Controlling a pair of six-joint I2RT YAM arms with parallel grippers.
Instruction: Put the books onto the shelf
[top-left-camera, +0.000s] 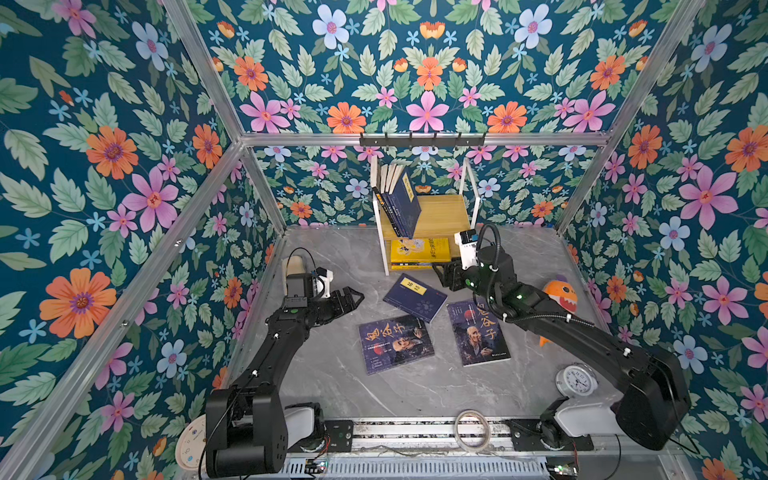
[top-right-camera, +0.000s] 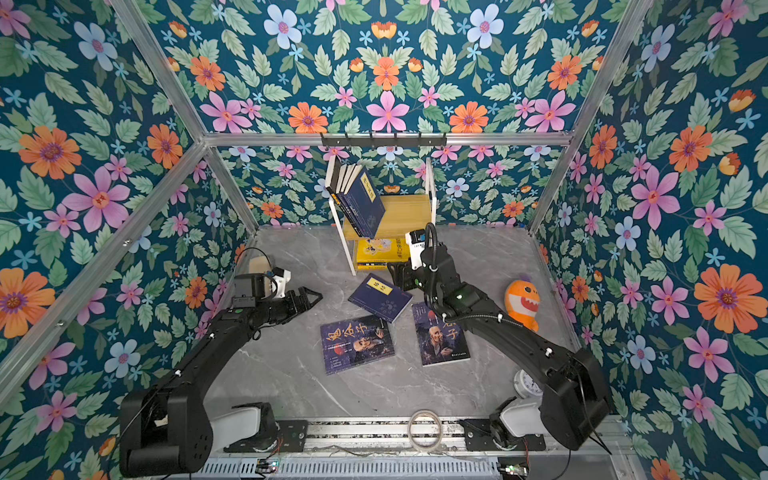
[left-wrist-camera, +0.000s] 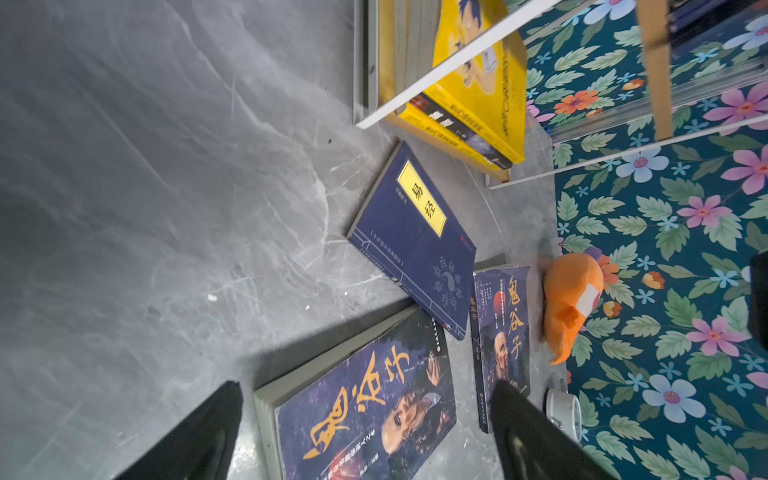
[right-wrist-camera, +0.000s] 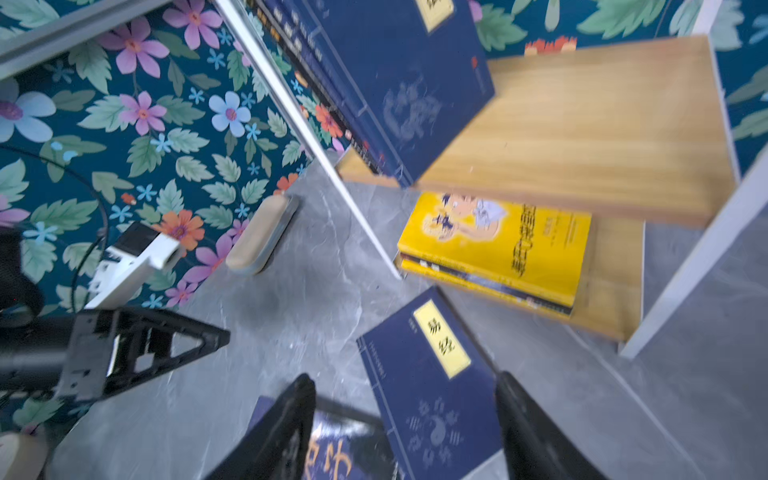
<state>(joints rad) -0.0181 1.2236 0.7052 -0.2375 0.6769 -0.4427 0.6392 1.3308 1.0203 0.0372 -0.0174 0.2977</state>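
Note:
The shelf (top-left-camera: 444, 212) stands at the back of the table. Several navy books (top-left-camera: 402, 199) lean on its upper board, and yellow books (top-left-camera: 419, 251) lie stacked on its lower board. A navy book with a yellow label (top-left-camera: 414, 297) lies flat just in front of the shelf. Two dark old-man portrait books (top-left-camera: 397, 343) (top-left-camera: 478, 330) lie nearer the front. My right gripper (top-left-camera: 446, 274) hovers open beside the shelf's front right, with the navy book (right-wrist-camera: 432, 386) below its jaws and not held. My left gripper (top-left-camera: 353, 299) is open and empty, left of the books.
An orange plush shark (top-left-camera: 561, 295) sits by the right wall, with a white alarm clock (top-left-camera: 577, 380) in front of it. A tape roll (top-left-camera: 471, 430) lies on the front rail. A wood-backed brush (top-left-camera: 293, 266) lies by the left wall. A black hook rail (top-left-camera: 422, 140) hangs above the shelf.

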